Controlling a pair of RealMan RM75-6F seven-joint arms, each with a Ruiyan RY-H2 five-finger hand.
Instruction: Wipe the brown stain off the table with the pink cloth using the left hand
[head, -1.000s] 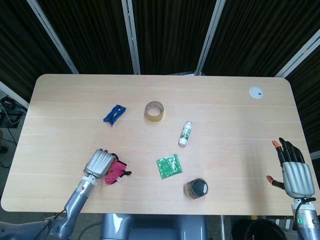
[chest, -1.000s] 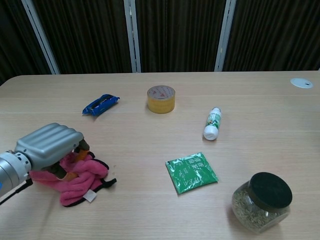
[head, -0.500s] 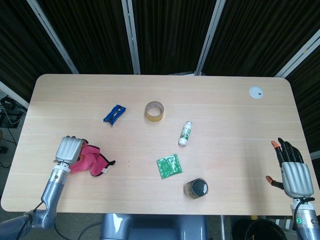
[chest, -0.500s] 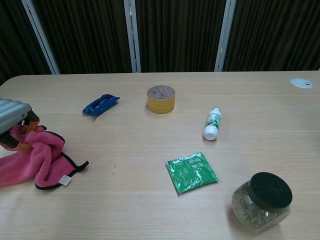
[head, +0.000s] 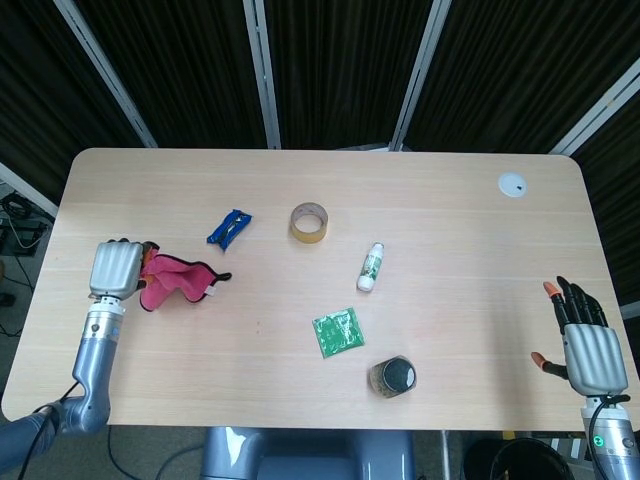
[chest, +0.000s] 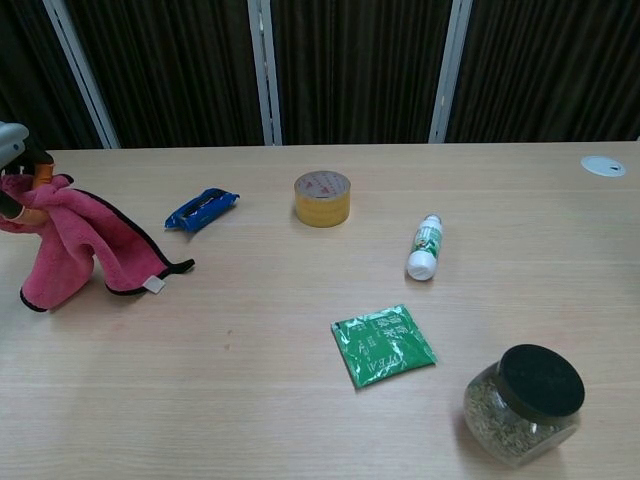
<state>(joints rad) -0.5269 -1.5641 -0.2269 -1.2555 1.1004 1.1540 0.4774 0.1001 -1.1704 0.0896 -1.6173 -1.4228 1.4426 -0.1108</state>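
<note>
The pink cloth (head: 172, 280) with dark trim hangs from my left hand (head: 116, 268) at the table's left side, its lower part draped on the wood. In the chest view the cloth (chest: 80, 240) sits at the far left and only a sliver of the left hand (chest: 12, 158) shows at the frame edge. A faint brown speck, the stain (head: 257, 324), lies on the table to the right of the cloth; the stain (chest: 227, 345) is also faint in the chest view. My right hand (head: 585, 340) hovers over the table's right front corner, fingers spread, holding nothing.
A blue wrapper (head: 229, 228), a tape roll (head: 309, 221), a small white bottle (head: 371, 267), a green sachet (head: 337, 333) and a dark-lidded jar (head: 393, 376) lie across the middle of the table. A white disc (head: 512, 184) sits at the far right corner.
My left hand has carried the pink cloth leftward and farther away across the table, off the spot near the stain, lifting it partly. The right hand stayed put.
</note>
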